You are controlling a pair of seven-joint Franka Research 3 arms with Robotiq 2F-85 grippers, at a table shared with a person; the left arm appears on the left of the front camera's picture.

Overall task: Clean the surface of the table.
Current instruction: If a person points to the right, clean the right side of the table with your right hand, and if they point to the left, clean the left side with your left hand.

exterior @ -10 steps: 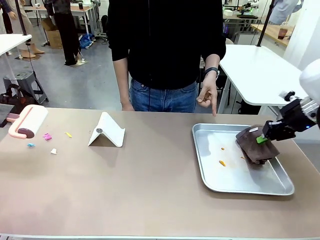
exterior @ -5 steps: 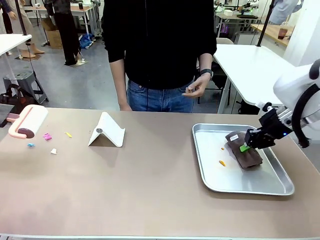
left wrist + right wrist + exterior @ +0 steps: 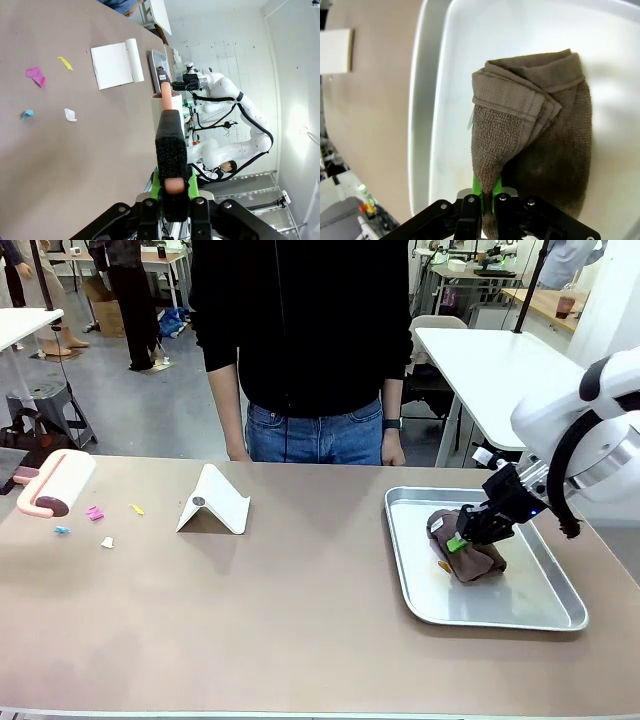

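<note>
Table (image 3: 300, 630): the wide beige-brown top lying under the metal tray (image 3: 565, 618) and stretching far out to the tray's left. This is the surface to be cleaned.
Tray: sits flat toward the table's right end. It is being wiped with the cloth.
Right gripper (image 3: 459, 542): over the tray's middle, its jaws pinched tight on a corner fold of the brown cloth (image 3: 472, 560).
Cloth: bunched in loose folds, its bulk resting on the tray floor. A corner pinch leaves the rest free to drag or unfold when lifted, which suits wiping.
Orange crumb (image 3: 441, 566): on the tray floor, just beside the cloth's left edge.
Left gripper (image 3: 172, 186): clamped on the pink handle of the lint roller (image 3: 56, 483), well apart from the tray at the table's far left. Gripping the handle leaves the white roll free to turn.
Paper scraps (image 3: 96, 513): pink, yellow, blue and white bits lying well left of the tray, near the roller — likely its target.
White stand (image 3: 214, 502): folded and tent-like, between the scraps and the tray.
Person (image 3: 300, 340): behind the table's far edge, left of the tray, arms down — seemingly leaving the work to the arms.
Step in hand: judged early, since the scraps lie untouched.
</note>
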